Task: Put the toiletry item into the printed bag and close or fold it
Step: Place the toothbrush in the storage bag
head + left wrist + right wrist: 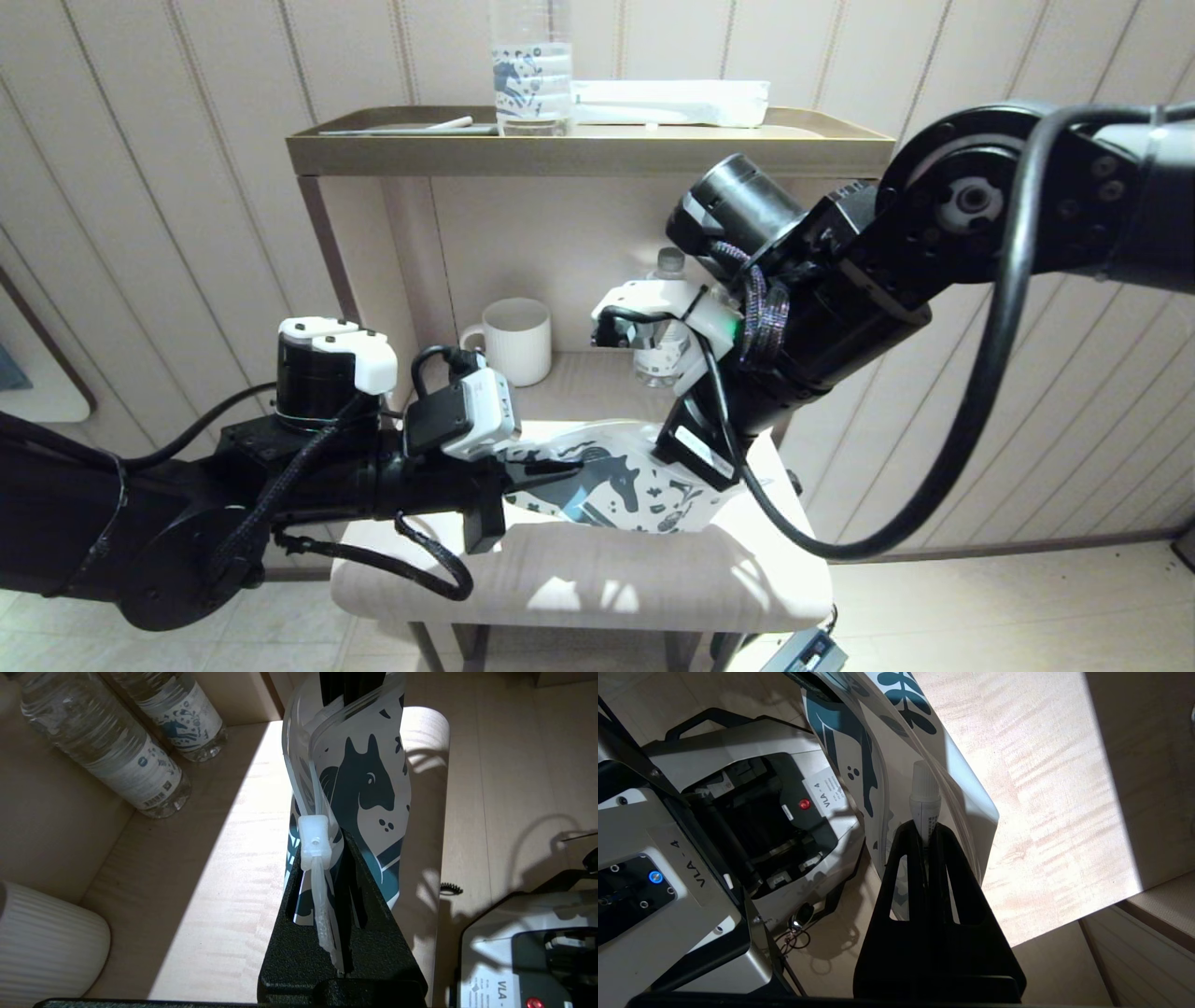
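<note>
The printed bag (616,481), white with a dark teal horse, is held up on edge over the lower shelf. My left gripper (518,467) is shut on its zip end, with the white slider (314,842) just beyond the fingertips of the left gripper (322,856). The bag (369,779) has its mouth spread at the far end. My right gripper (695,462) reaches down between the two lips there. The right gripper (926,830) is shut on the toiletry item (925,795), a small white tube lying between the bag's walls (887,732).
A white ribbed mug (512,341) and water bottles (107,751) stand at the back of the lower shelf (597,569). The upper tray (588,154) carries a clear horse-print bottle (530,70) and a long white packet (670,101). The robot's base (714,826) lies below.
</note>
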You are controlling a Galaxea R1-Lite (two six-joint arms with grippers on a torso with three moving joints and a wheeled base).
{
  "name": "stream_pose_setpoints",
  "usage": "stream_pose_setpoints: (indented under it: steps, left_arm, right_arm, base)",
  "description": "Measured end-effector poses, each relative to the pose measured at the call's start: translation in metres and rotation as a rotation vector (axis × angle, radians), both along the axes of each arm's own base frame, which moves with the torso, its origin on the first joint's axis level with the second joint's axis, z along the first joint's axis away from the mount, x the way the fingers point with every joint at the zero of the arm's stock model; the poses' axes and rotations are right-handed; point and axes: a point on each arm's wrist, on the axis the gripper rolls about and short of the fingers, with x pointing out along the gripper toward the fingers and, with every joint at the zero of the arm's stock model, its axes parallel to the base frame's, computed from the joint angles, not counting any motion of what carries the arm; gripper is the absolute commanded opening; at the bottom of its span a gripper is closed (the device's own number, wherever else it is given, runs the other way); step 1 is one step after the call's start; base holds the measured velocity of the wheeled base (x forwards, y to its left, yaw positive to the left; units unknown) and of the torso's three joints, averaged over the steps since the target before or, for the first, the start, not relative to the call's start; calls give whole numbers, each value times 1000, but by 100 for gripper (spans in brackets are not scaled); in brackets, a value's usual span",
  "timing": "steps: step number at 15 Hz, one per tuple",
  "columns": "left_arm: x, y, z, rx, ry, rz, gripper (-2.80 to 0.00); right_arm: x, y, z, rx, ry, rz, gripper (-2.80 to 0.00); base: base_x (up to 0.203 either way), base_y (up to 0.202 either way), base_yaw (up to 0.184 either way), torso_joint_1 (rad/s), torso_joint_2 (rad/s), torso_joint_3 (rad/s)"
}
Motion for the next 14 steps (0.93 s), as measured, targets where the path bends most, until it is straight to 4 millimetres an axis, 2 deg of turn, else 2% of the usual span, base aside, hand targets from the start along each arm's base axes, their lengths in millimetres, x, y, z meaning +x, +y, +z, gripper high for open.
stream_pose_setpoints:
  steps: [14]
  left_arm:
    - [-5, 3, -2, 7, 9, 2, -280]
  right_arm:
    - [1, 2, 4, 39, -7, 10, -280]
  base:
    - [0, 0, 0, 0, 0, 0]
